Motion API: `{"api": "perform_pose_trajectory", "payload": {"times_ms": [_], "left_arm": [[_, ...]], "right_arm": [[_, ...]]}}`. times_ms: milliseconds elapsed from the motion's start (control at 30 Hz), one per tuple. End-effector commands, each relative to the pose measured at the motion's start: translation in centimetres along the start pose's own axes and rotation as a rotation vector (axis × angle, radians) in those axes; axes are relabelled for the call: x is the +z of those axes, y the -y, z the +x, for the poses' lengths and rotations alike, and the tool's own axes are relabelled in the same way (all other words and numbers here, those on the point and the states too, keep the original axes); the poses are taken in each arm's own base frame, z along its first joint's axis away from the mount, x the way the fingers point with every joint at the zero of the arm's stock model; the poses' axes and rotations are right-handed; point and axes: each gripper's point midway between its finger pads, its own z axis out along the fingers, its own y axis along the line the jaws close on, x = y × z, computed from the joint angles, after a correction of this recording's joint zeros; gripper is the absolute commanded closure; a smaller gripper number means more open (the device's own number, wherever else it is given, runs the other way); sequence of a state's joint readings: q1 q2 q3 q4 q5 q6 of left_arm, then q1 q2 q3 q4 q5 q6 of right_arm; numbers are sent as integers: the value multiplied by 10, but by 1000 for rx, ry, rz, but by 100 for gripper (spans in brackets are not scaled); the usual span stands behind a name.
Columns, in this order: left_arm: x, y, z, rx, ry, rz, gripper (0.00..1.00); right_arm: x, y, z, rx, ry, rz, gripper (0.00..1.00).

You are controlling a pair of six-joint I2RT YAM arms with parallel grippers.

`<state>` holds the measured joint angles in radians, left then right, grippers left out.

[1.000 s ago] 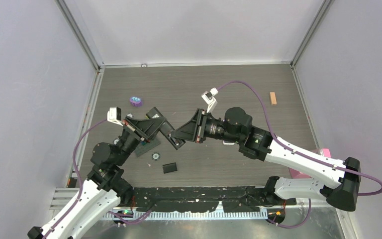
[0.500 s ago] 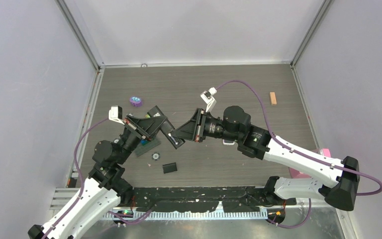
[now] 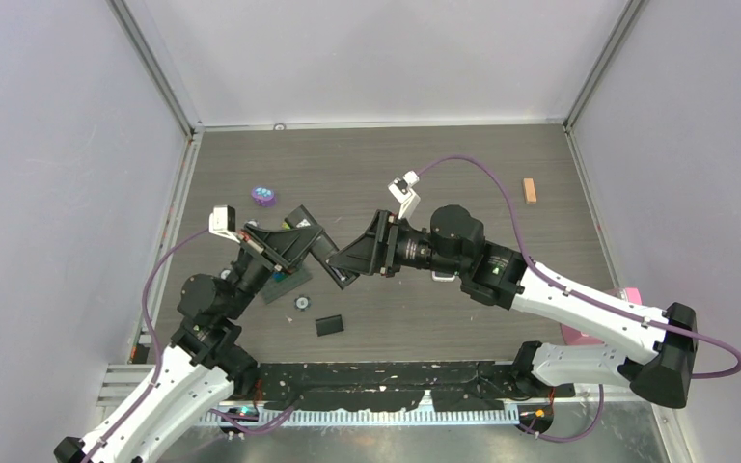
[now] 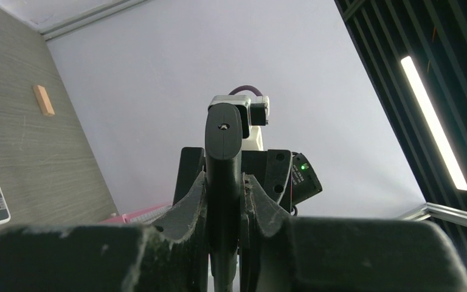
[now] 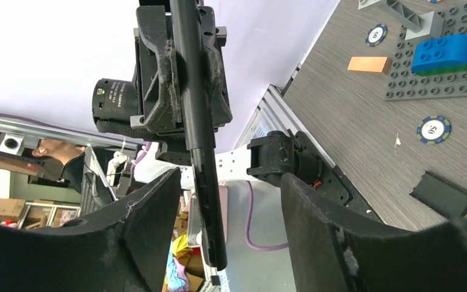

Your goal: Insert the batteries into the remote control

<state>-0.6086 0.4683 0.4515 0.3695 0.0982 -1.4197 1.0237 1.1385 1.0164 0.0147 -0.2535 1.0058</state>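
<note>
Grip matters: left gripper [image 4: 224,201] pinches slim black plastic remote control [image 5: 205,182] edge-on in mid-air; right gripper [image 5: 228,207] straddles it, jaws apart, seemingly untouching. Close squarely on flat faces; batteries unseen

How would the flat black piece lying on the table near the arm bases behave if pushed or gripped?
The black piece looks thin and flat, so it would probably slide, not roll. Its low edges likely make pinching awkward; it seems light.
</note>
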Motion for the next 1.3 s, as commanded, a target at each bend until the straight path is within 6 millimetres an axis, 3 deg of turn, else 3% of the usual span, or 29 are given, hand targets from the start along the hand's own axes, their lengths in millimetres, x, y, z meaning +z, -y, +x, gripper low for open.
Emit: {"api": "perform_pose_trajectory", "payload": {"times_ms": [0, 500, 600, 733, 933, 1033, 1100, 1267], "left_arm": [[-4, 16, -2, 46, 12, 67, 100], [-7, 5, -3, 67, 17, 28, 100], [-13, -7, -6, 99, 35, -37, 100], [-28, -36, -15, 132, 88, -170, 100], [-50, -69, -16, 167, 106, -290, 100], [-59, -80, -16, 186, 108, -335, 100], [-66, -85, -19, 204, 120, -356, 100], [-79, -89, -26, 241, 157, -385, 100]], "right_arm": [[-14, -34, -19, -39, 66, -74, 31], [-10, -27, -15, -67, 42, -59, 32], [-12, -13, -17, -72, 48, 2, 32], [-21, 24, -24, -60, 82, 124, 32], [-28, 118, -33, -69, 137, 463, 38], [-17, 166, -27, -88, 94, 637, 51], [-7, 187, -22, -96, 63, 710, 56], [21, 222, -13, -151, 42, 858, 59]]}}
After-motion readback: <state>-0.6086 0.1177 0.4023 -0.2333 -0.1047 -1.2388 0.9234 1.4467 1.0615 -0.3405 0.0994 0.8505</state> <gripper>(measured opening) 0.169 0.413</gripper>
